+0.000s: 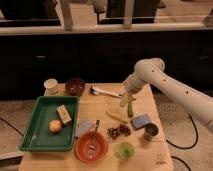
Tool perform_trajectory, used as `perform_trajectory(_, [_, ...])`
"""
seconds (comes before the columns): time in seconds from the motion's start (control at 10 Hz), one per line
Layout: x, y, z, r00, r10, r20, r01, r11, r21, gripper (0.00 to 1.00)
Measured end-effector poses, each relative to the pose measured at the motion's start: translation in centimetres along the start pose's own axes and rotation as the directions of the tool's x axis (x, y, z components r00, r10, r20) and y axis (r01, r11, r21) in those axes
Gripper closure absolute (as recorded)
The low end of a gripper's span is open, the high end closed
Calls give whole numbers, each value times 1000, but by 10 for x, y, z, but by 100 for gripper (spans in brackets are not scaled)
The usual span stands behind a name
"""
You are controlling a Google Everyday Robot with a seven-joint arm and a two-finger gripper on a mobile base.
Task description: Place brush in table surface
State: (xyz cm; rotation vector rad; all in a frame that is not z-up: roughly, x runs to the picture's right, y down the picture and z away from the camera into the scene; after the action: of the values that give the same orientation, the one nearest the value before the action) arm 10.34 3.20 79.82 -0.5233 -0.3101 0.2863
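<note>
Lying crosswise on the table surface, the brush points head-left; gripper nearby, grip state untellable.

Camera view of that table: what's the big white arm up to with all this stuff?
A robot arm reaches in from the right, its end effector low over the wooden table surface, beside a green pepper. The white-handled brush lies on the table right next to it, near a dark bowl. A green tray on the left holds a round fruit and a small block.
</note>
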Motion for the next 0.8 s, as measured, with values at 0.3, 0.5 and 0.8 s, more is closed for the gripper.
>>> perform_trajectory(0.3, [-3, -7, 7, 1000, 13, 12, -13, 1000, -10, 20])
perform_trajectory(0.5, [-8, -11, 11, 1000, 17, 20, -16, 1000, -16, 20])
perform_trajectory(0.8, [-6, -20, 20, 999, 34, 29, -34, 999, -22, 20])
